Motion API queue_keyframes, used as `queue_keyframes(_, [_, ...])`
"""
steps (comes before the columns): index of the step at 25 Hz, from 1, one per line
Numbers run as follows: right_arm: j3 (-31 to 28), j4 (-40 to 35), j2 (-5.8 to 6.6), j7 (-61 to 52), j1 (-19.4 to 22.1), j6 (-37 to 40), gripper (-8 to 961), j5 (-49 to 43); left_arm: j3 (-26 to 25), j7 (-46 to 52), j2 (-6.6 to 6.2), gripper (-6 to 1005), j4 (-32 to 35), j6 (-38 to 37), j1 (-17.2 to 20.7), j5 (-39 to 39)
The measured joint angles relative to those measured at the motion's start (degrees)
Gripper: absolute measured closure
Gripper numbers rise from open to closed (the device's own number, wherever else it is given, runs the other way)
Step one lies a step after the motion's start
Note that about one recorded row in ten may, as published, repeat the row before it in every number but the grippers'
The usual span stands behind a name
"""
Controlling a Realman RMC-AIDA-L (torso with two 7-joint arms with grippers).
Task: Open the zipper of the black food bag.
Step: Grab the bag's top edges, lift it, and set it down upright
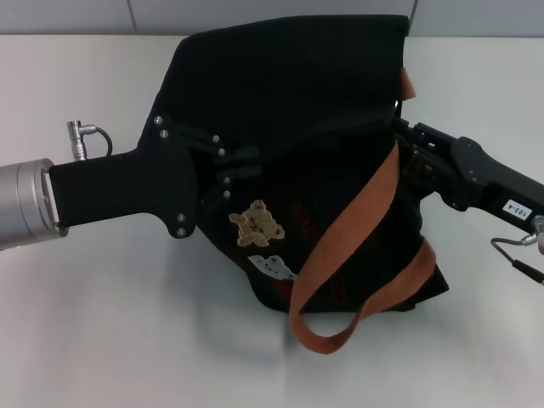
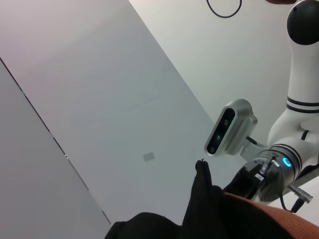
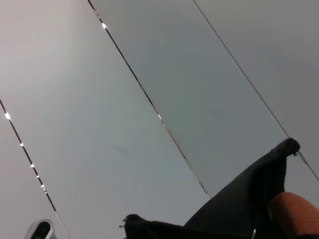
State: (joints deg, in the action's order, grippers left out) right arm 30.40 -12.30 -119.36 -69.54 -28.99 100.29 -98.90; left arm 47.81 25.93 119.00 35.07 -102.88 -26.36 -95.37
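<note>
Black food bag (image 1: pixel 297 119) sits mid-table (image 1: pixel 102 323), left gripper (image 1: pixel 223 166) closed on its fabric edge and right gripper (image 1: pixel 408 140) at its other side, the right one's finger state indiscernible; uneven pulling could drag the soft bag instead of opening its zipper.

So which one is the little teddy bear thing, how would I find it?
Find the black food bag lying on the white table between the left gripper and right gripper. On its front, just past the left gripper, sits the bear patch. It is tan and fuzzy-looking, unlike the white patch below it and the orange strap beside it.
</note>
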Motion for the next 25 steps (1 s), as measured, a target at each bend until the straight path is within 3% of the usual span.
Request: queue_keyframes(25, [-0.6,-2.6,0.28,-3.7,-2.2,0.2,546,0.8,1.3,-0.2,0.01,928,0.0,-0.2,0.5,1.1])
